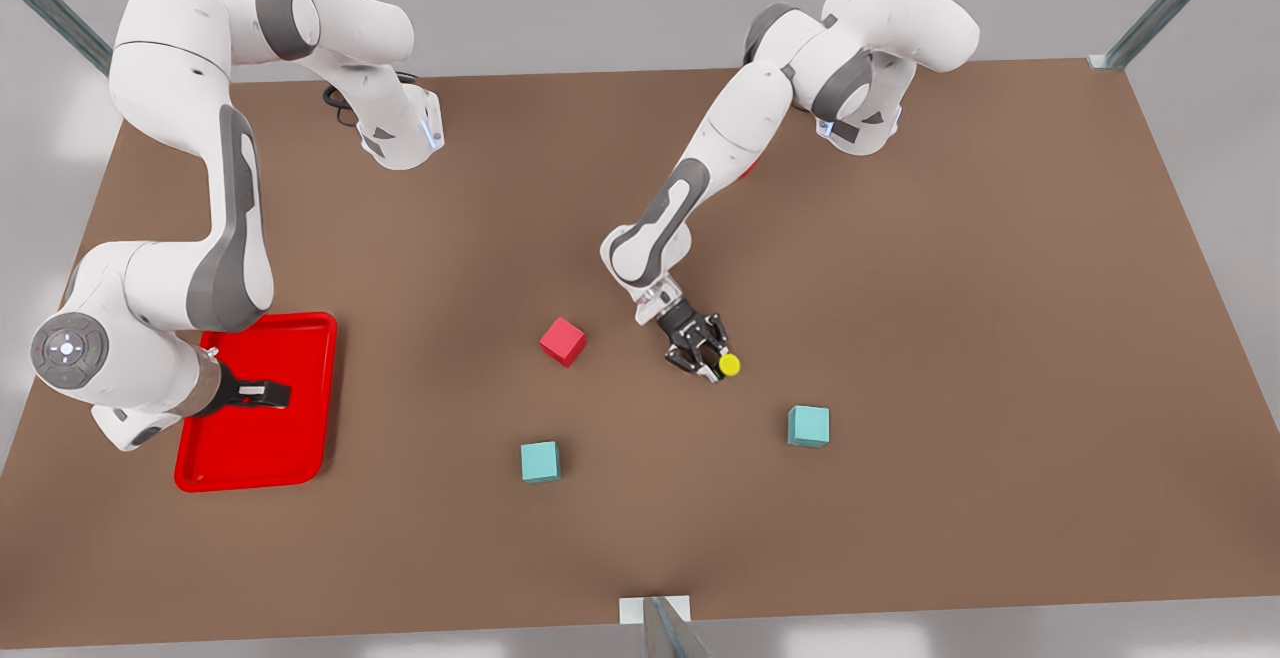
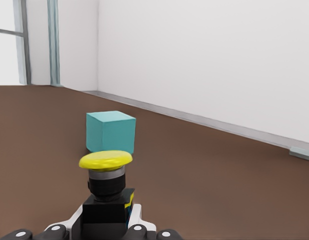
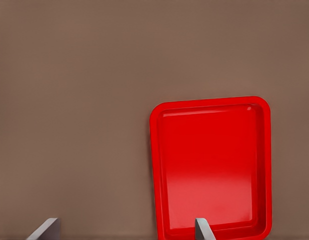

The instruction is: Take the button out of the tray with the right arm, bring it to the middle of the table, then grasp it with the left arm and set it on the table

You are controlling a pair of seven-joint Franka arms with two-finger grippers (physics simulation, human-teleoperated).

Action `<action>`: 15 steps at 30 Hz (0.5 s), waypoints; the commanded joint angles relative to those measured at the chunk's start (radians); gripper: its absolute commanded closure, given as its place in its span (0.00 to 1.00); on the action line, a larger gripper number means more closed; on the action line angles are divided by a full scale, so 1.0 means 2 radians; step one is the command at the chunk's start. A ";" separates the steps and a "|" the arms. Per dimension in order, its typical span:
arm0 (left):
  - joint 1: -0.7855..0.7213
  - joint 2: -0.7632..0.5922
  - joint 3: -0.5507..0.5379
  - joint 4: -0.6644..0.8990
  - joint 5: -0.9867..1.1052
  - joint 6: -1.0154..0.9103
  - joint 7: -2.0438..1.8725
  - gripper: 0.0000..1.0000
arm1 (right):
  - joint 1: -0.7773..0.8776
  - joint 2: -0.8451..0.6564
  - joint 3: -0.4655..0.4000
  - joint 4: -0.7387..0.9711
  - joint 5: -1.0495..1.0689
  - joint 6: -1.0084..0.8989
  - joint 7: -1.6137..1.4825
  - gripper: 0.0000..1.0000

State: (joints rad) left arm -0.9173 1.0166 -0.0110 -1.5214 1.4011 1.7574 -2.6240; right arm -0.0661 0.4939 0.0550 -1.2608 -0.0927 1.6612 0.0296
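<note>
While the left claw [image 1: 712, 362] grips the button [image 1: 729, 365], brown table [image 1: 1000, 288] meets white walls

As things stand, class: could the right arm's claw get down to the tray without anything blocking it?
Probably yes. The right claw hangs over the red tray, fingers apart, and nothing lies between them. The button sits in the left claw mid-table, well clear.

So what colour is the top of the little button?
Yellow. The button's round cap shows best in the left wrist view, above its dark body.
</note>
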 commanded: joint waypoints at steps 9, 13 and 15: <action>-0.005 0.000 0.000 0.001 -0.007 -0.002 0.001 0.00 | -0.001 0.000 0.000 0.000 0.000 0.001 0.000 0.00; -0.010 -0.008 0.000 -0.005 -0.013 -0.004 0.013 0.00 | -0.001 0.000 0.000 0.000 0.000 0.001 0.000 0.00; -0.013 -0.018 -0.001 -0.009 -0.019 -0.005 0.017 0.00 | -0.001 0.000 0.000 0.000 0.000 0.001 0.000 0.00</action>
State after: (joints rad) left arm -0.9410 0.9865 -0.0121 -1.5361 1.3768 1.7528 -2.6214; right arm -0.0675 0.4953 0.0551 -1.2613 -0.0931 1.6630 0.0297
